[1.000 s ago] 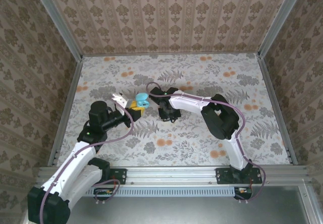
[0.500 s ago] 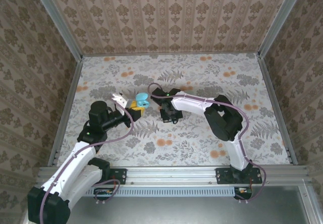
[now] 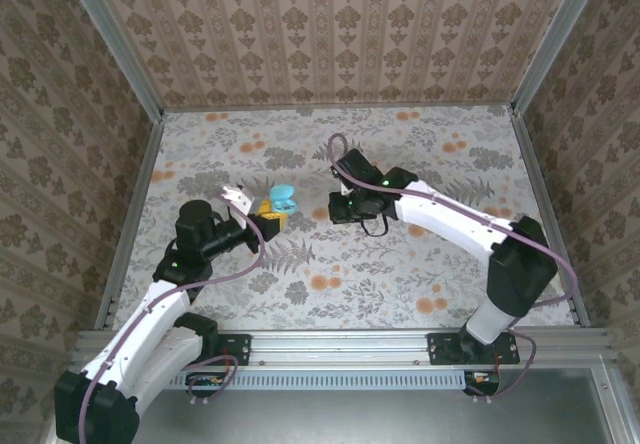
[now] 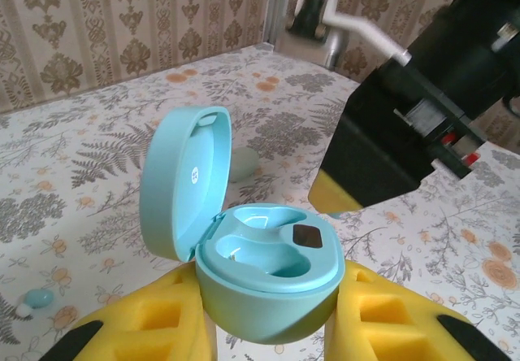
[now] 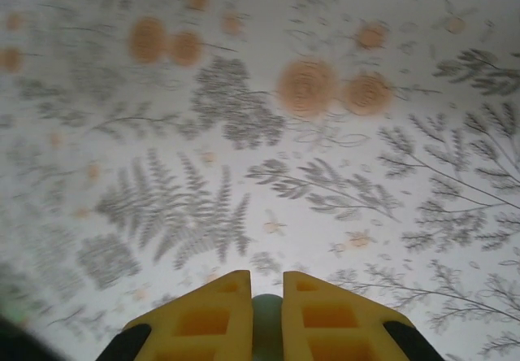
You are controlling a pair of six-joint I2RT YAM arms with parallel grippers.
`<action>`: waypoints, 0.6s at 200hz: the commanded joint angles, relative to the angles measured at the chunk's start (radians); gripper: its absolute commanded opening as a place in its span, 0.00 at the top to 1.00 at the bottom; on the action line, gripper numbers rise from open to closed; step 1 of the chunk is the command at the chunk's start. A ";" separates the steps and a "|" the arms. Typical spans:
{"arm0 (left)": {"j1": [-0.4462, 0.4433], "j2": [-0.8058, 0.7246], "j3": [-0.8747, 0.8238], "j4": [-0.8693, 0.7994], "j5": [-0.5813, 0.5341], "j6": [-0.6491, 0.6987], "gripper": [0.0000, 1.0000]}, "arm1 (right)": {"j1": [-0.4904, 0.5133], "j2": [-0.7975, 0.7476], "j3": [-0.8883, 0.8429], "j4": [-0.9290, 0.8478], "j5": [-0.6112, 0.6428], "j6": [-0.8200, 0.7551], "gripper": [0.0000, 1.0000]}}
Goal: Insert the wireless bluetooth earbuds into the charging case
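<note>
floral paper of grey fern leaves and orange blooms covers the bench. three walls of brown damask wallpaper close it in, with pale metal rails at the corners. two white arms come in from the near edge.

one charging case is clamped at its base by the left pincer, between two yellow foam pads with moulded hollows. the case is smooth, glossy pale-blue plastic, rounded like a pebble. its lid stands hinged up. the base shows two scooped wells, both bare, with one small dark square patch on the rim beside them. from overhead it sits left of the bench's middle.

one earbud, a small pale-blue bead with a white tip, lies on the bench off to the case's side. one dull grey-green round shape lies behind the lid; what it is i cannot tell.

the right pincer has its two yellow foam fingers pressed together on a small rounded grey-blue piece, apparently a second earbud, though little of it shows. from overhead this pincer is near the case on its right, apart from it.
</note>
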 commanded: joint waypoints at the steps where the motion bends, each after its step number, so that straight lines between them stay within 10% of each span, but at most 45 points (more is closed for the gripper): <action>1: 0.007 0.003 0.014 0.072 0.079 -0.002 0.76 | 0.010 -0.104 -0.038 0.125 -0.129 -0.032 0.90; 120: -0.032 0.031 0.021 0.219 0.249 -0.007 0.76 | 0.055 -0.232 -0.061 0.379 -0.350 -0.036 0.90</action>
